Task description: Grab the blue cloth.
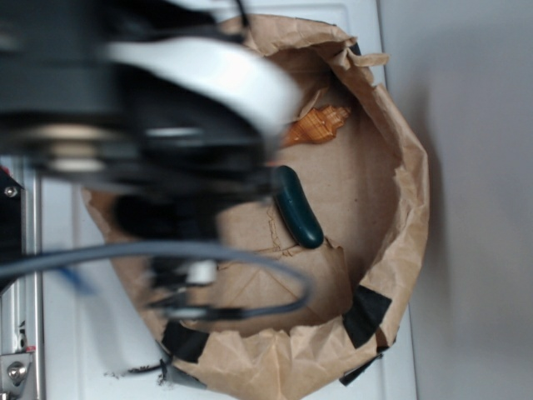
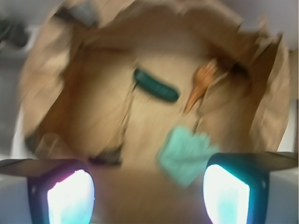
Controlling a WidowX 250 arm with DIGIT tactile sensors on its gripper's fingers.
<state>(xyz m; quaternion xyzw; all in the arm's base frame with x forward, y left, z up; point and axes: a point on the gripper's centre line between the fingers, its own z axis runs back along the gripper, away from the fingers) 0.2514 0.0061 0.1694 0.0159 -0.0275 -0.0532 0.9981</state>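
Setting: a crumpled brown paper basin (image 2: pixel 56 93) with a raised, rumpled rim, patched with black tape strips (image 1: pixel 365 315), sits on a white table (image 1: pixel 67 250).

Blue cloth: the small pale aqua terry cloth (image 2: pixel 186 155), soft and rumpled, lies on the paper floor of the basin. In the wrist view it is near the bottom of the frame, to the right of centre, with its right edge just beside the right fingertip. It is hidden behind the arm in the exterior view.

Gripper: the black gripper (image 2: pixel 149 193) appears in the wrist view as two fingertips with glowing pale pads (image 2: pixel 70 196) at the lower corners. The jaws stand wide apart with nothing between them. The cloth sits just ahead of the gap, toward the right finger; contact cannot be judged through the blur.

Arm: the black and white robot arm (image 1: pixel 166 108), heavily blurred, fills the upper left of the exterior view, with a grey cable (image 1: pixel 166 250) looping beneath it.

Dark green object: a dark green oblong pickle-shaped piece (image 1: pixel 298 207) lies on the paper floor near the middle, apart from the cloth.

Orange object: an orange ridged shell-like piece (image 1: pixel 321 125) rests near the basin wall, beyond the green one.

Sharpness: both views are motion-blurred, the wrist view more so.
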